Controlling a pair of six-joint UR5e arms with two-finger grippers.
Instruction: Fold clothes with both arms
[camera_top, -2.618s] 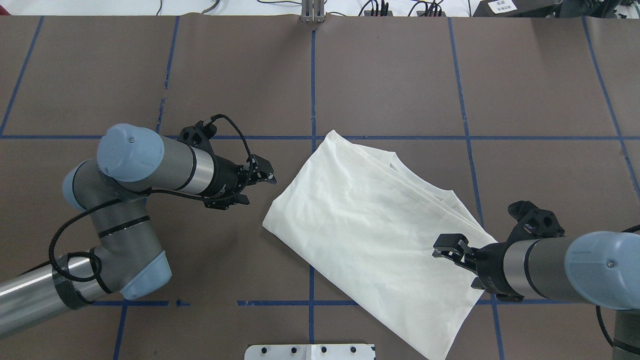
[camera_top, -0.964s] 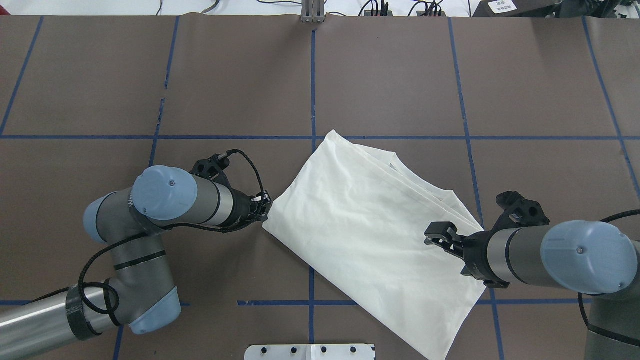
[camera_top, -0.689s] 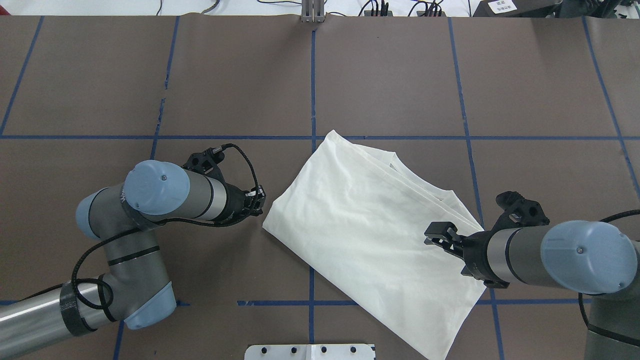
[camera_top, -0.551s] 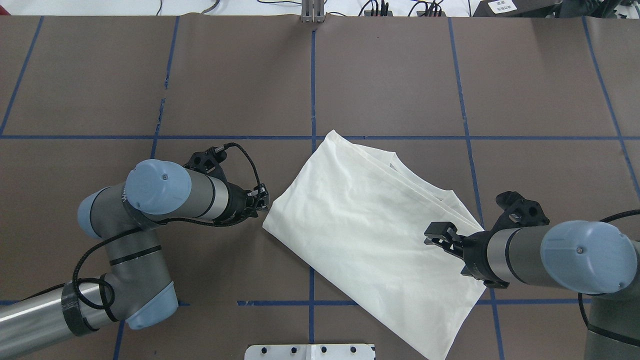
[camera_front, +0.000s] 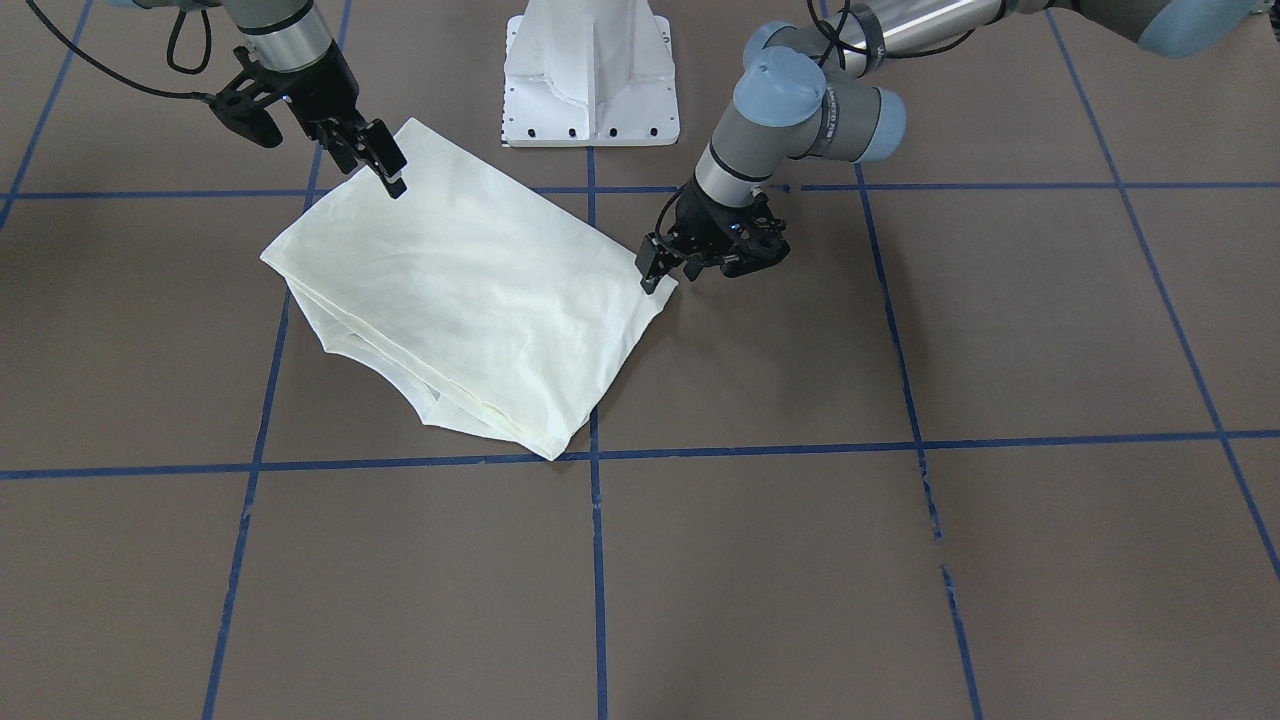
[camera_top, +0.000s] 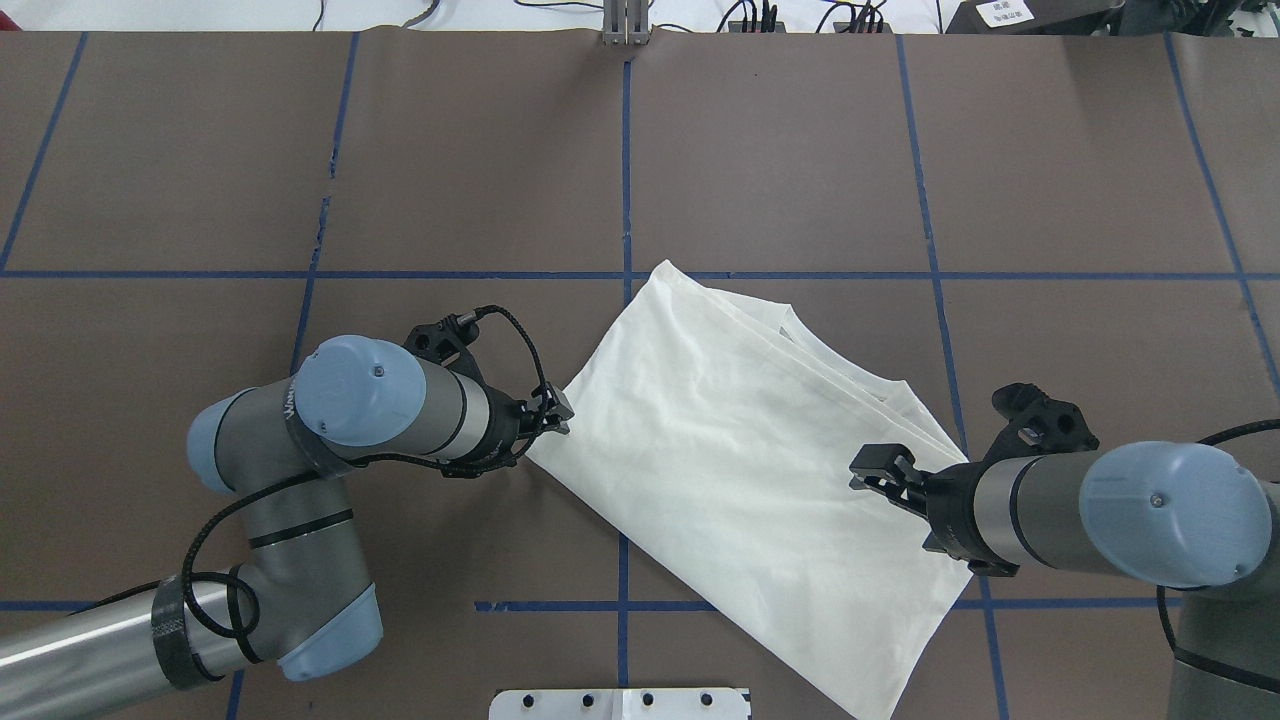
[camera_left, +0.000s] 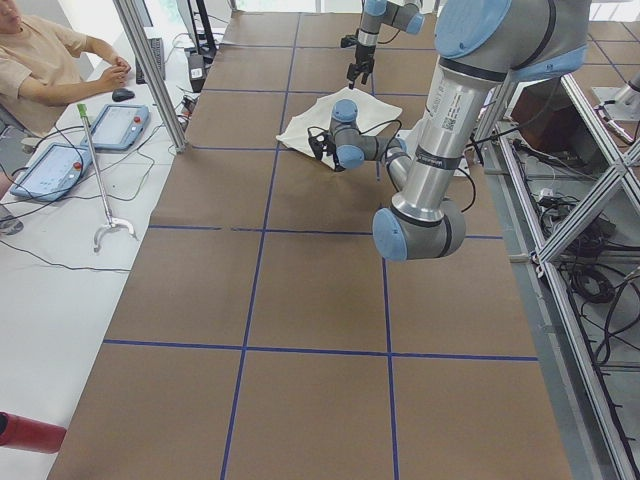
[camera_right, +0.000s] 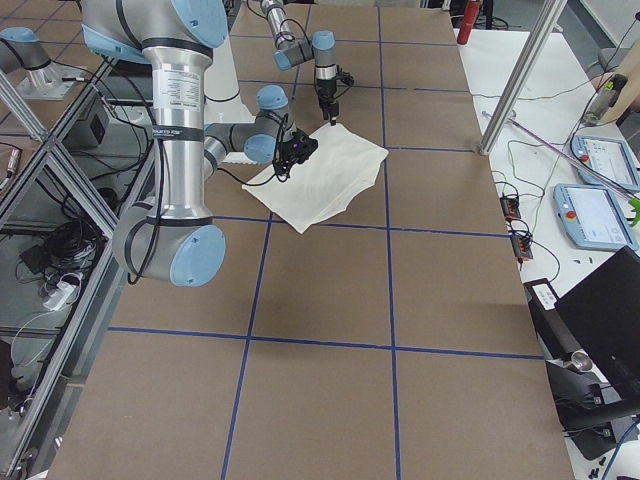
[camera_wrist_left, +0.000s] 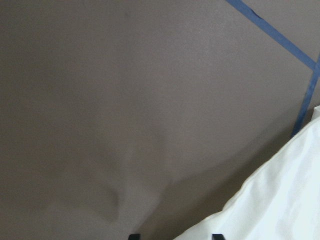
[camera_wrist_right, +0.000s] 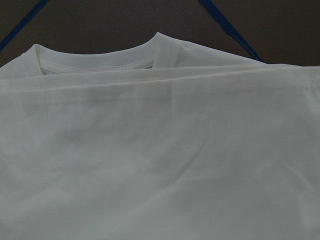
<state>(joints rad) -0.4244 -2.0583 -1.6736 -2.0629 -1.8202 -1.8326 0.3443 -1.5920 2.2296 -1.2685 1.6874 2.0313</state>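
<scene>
As the front-facing camera looks down on the brown worktop (camera_front: 900, 560), the cream shirt (camera_front: 460, 290) lies folded into a slanted rectangle, plain side up, straddling a blue tape line (camera_front: 594, 560). The left claw (camera_front: 657, 275) is down at the shirt's corner on the robot's left. The right claw (camera_front: 390, 175) sits over the opposite corner, nearer the white base (camera_front: 590, 70).

Over to the overhead view: the shirt (camera_top: 740, 470) runs diagonally, layered edges showing along its far side. The left claw (camera_top: 555, 410) touches the leftmost corner, while the right claw (camera_top: 868, 470) hangs over the cloth near its right edge. Whether that one is spread or closed, I cannot tell.

From the left end, the shirt (camera_left: 320, 115) lies far up the worktop, with the near arm's left claw (camera_left: 320, 148) at its near edge and the right claw (camera_left: 355, 72) beyond.

From the right end, the right claw (camera_right: 290, 155) is over the shirt (camera_right: 325, 175), and the left claw (camera_right: 328, 112) points down at the far corner.

The left wrist camera settles it: two black fingertips (camera_wrist_left: 216, 237) stand apart, spread wide, with the shirt's edge (camera_wrist_left: 280, 200) reaching in between them.

The right wrist camera is filled with cloth (camera_wrist_right: 160, 165), the ribbed collar (camera_wrist_right: 95, 62) at the top.
</scene>
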